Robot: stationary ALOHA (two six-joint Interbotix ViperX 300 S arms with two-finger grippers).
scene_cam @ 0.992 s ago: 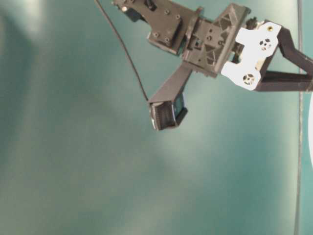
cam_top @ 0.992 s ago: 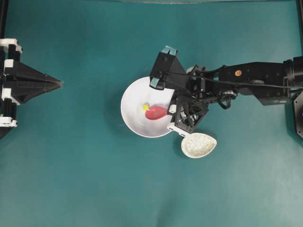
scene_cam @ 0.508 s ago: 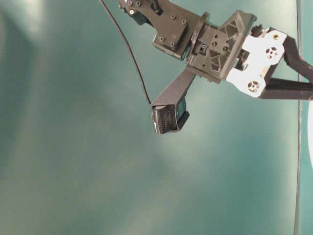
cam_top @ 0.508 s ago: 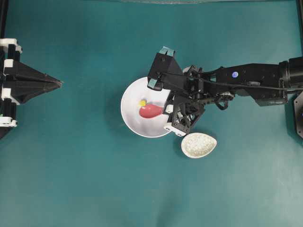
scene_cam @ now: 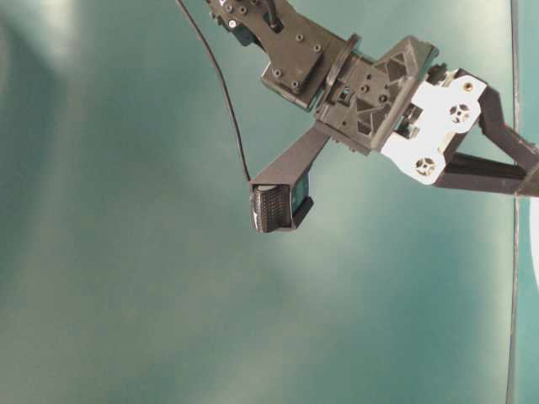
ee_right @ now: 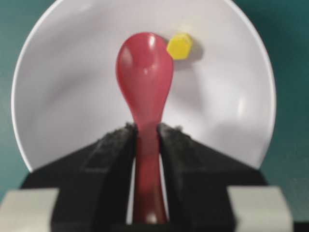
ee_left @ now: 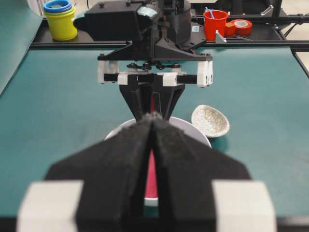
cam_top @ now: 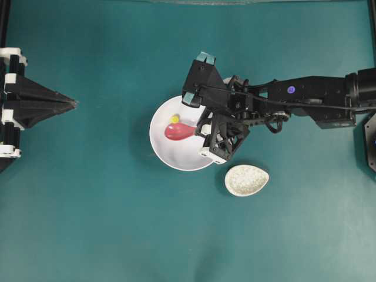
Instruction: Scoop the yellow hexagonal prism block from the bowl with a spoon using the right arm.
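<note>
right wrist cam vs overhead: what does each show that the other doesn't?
Only the right wrist view: the right gripper closed on the spoon handle, pads against both sides.

Only the overhead view: the speckled spoon rest beside the bowl, and the left gripper at the left edge, well apart from the bowl.

Both: the spoon's scoop inside the white bowl with the yellow hexagonal prism block beside it, not in it.
</note>
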